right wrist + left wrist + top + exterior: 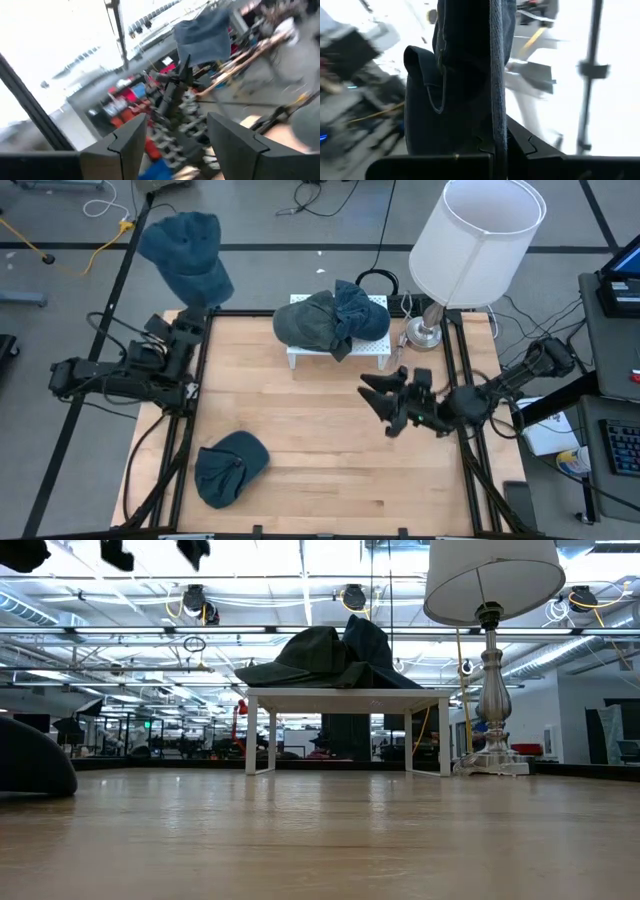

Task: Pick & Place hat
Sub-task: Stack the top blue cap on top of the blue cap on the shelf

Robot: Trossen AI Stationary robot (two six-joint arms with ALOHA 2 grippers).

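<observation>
The left gripper (190, 308) is clamped tight on a blue hat (186, 255) and holds it high beyond the table's far left corner, so the cloth hangs clear of the table (330, 430). Two more hats (333, 320) are piled on the small white stand (300, 356), probably the drop spot. Another hat (228, 467) lies near the front edge. The right gripper (392, 402) hovers empty over the table, fingers half open.
</observation>
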